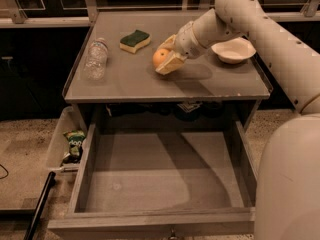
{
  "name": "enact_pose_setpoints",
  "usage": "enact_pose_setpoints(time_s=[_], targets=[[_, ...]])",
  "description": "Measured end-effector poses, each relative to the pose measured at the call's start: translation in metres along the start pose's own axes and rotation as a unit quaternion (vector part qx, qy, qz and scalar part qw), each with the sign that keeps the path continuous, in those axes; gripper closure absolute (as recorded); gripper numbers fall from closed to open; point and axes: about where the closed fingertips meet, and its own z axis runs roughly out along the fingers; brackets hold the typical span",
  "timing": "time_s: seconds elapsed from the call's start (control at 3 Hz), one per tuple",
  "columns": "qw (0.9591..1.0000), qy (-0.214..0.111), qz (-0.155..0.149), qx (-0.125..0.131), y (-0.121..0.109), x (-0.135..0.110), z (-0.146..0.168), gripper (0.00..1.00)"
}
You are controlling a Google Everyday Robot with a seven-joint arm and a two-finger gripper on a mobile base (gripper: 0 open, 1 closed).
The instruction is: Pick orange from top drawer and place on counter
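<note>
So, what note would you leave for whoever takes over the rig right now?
Gripper: over the middle of the counter, opening around the orange.
Orange: out of the drawer, low down at the counter between the sponge and the bowl. I cannot tell whether it touches the surface.
Drawer: pulled open, no orange in it.
Done: orange picked from the drawer and brought up to the counter.
Left: finish opening the gripper, draw the arm back.
</note>
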Motion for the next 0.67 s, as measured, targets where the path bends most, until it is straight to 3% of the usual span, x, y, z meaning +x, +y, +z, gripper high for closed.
enact_pose_setpoints(time_s=[0.67], targets=[[1.0000, 0.000, 0.000, 0.000, 0.0000, 0.0000, 0.0001, 0.34]])
